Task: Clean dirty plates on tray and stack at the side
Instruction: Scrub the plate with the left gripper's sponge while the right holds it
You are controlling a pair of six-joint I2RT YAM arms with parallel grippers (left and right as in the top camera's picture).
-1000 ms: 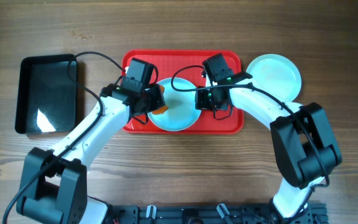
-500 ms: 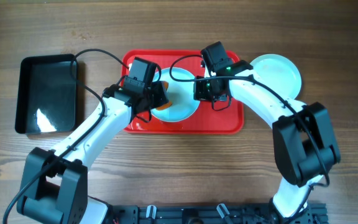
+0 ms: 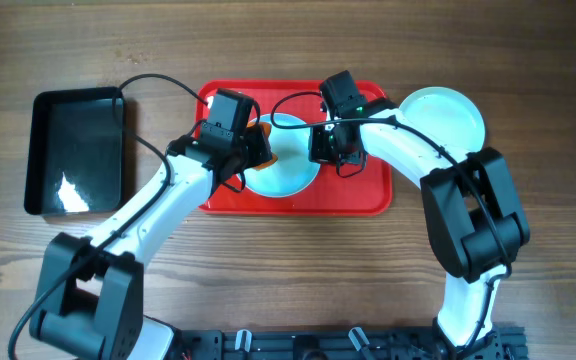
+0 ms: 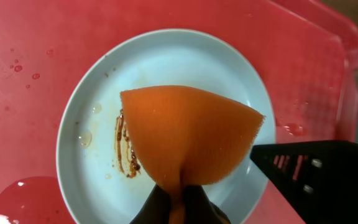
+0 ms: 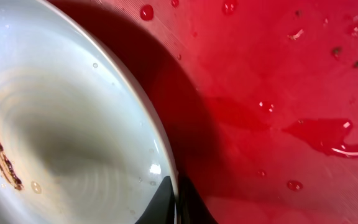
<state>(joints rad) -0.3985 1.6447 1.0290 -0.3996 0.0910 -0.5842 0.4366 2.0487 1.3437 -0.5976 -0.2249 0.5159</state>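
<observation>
A pale plate (image 3: 288, 172) sits on the red tray (image 3: 368, 192). In the left wrist view the plate (image 4: 95, 165) has a brown smear (image 4: 126, 149) left of centre. My left gripper (image 4: 180, 200) is shut on an orange sponge (image 4: 191, 134) held over the plate; it is at the plate's far left edge in the overhead view (image 3: 254, 143). My right gripper (image 5: 176, 200) is shut on the plate's rim (image 5: 61, 93), at the plate's right side in the overhead view (image 3: 321, 150). The plate looks tilted, casting a shadow on the tray (image 5: 278, 93).
A clean pale plate (image 3: 446, 120) lies on the wooden table right of the tray. A glossy black bin (image 3: 73, 150) stands at the left. Water drops and puddles lie on the tray (image 4: 23, 199). My right arm's black body (image 4: 316, 174) is close beside the sponge.
The plate has shifted toward the tray's far side with my right gripper on its rim. My left gripper kept the sponge over the plate's left part as both shifted toward the far side.
</observation>
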